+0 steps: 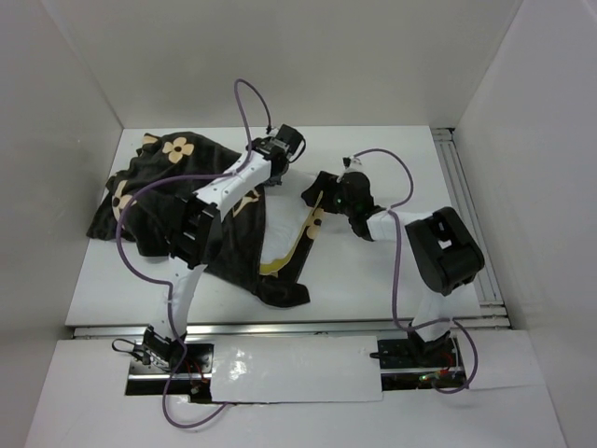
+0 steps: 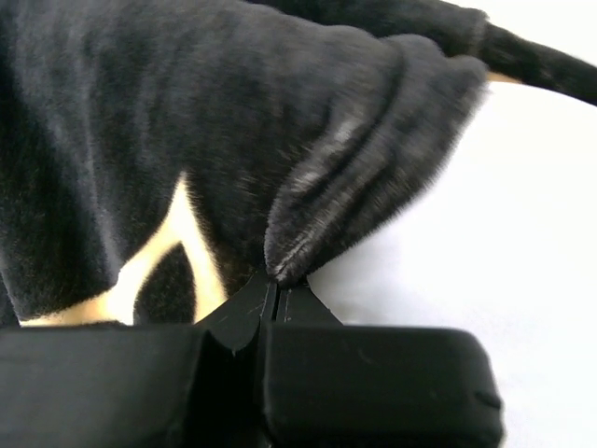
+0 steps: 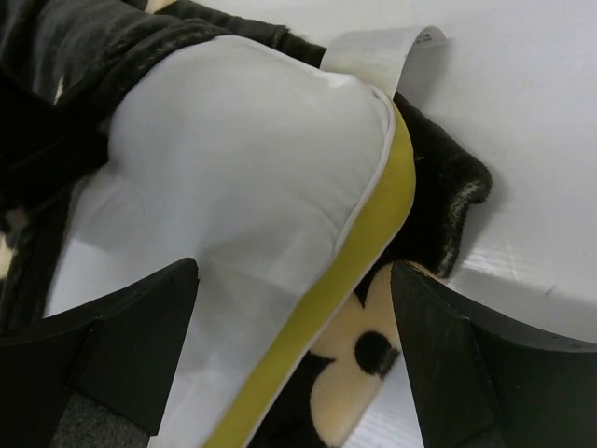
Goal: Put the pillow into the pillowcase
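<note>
Two grippers share the work, and the step in hand looks like stuffing. Most of the pillow (image 3: 233, 168) seems to be inside the pillowcase (image 1: 149, 191), with one white end and its yellow seam showing. The left gripper (image 2: 276, 285) is clamped on a fold of the pillowcase's edge, at 12 o'clock from its jaws. The right gripper (image 3: 294, 275) stands wide open and holds nothing. Its fingers straddle the pillow's bare end, which fills that wrist view from 9 to 12 o'clock. The seam runs from 1 toward 7 o'clock. From above, the bundle lies toward 10 o'clock on the table (image 1: 354, 280). Next, the right gripper probably needs to push that end in while the left draws the edge over it.
</note>
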